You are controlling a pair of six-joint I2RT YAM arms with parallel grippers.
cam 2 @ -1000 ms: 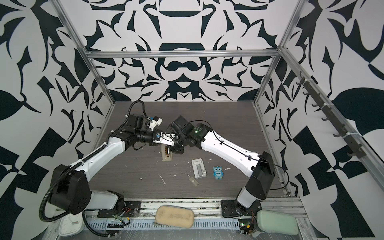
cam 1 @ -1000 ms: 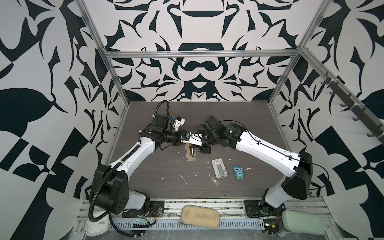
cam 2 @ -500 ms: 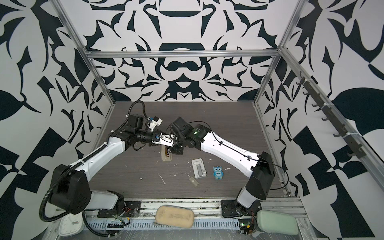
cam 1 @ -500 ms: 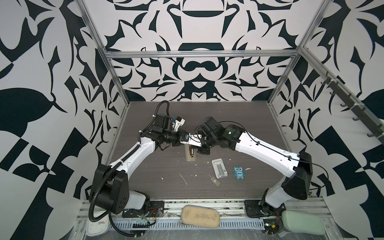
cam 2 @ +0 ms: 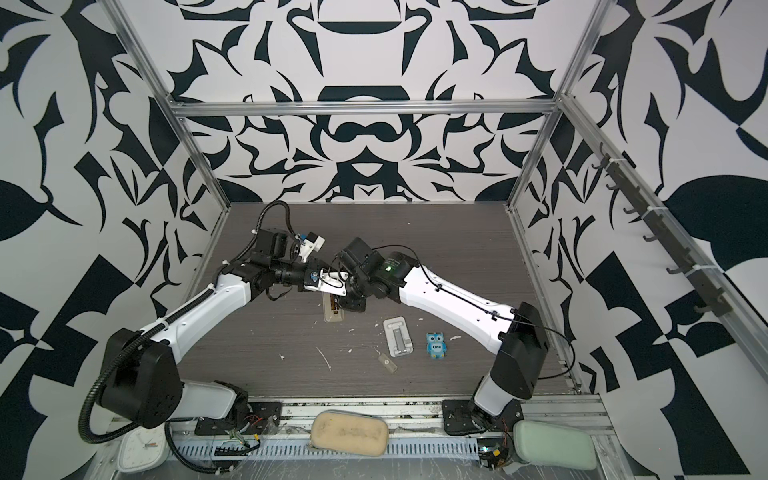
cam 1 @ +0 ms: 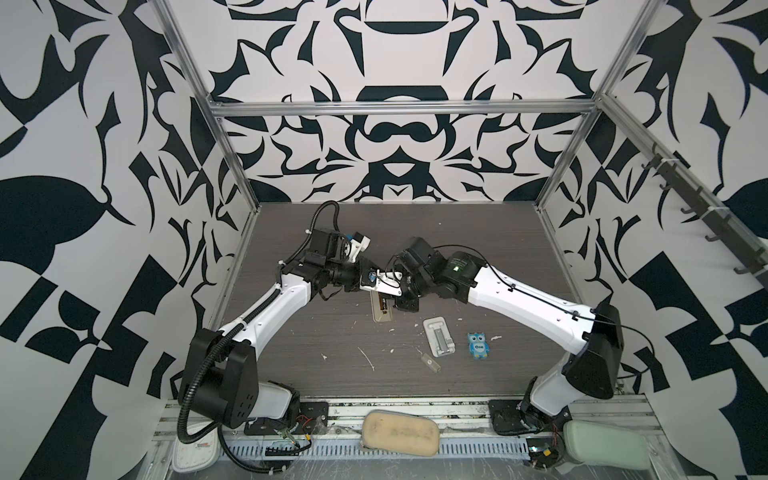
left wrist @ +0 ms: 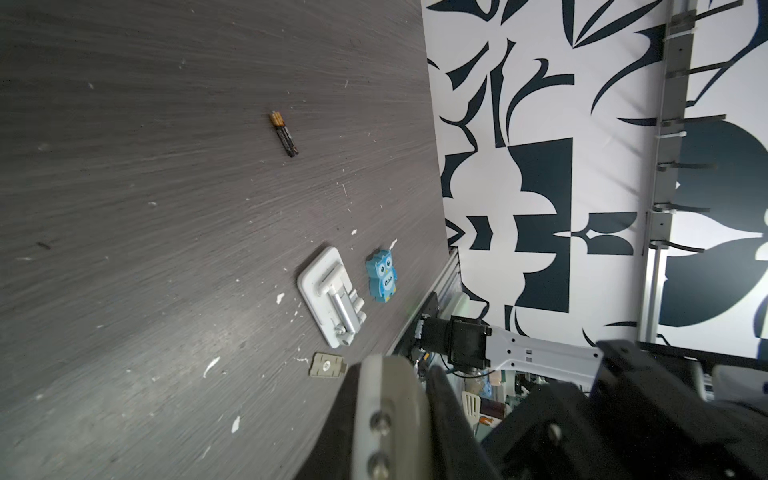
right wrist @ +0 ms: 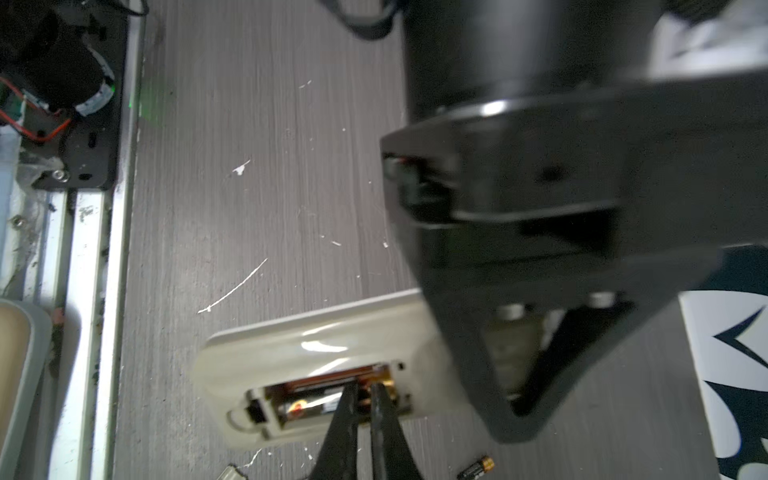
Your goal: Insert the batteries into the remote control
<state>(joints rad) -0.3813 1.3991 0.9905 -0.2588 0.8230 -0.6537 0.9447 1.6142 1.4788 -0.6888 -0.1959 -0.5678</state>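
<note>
your remote point(cam 1: 382, 316) is held back-up well above the table point(cam 1: 332, 374), a little left of centre in both top views, with its battery bay point(right wrist: 332, 395) uncovered. both of your arms meet over its far end.

your left gripper point(left wrist: 415, 370) is closed part-way on that far end. in the left wrist view a beige strip of the remote's body sits pinched between its pale finger point(left wrist: 376, 415) and its dark one. the right wrist view shows the same dark gripper body straddling the shell.

your right gripper point(right wrist: 365, 399) comes down from above with its two black fingers point(right wrist: 343, 419) drawn almost together. only a sliver of a gap shows between them, and you can make out nothing clamped in it. their tips are inside the bay, set against one battery point(right wrist: 309, 405), which lies lengthwise in the bay with its gold end near the tips.

the other battery point(left wrist: 284, 134) lies loose on the table, apart from the remote, and neither gripper touches it.

nearer the front edge, well apart from the remote, you have a white stand point(cam 1: 439, 337) and a blue owl point(cam 1: 478, 345) just to its right. a small beige cover plate point(cam 1: 430, 360) lies flat just in front of the stand.
</note>
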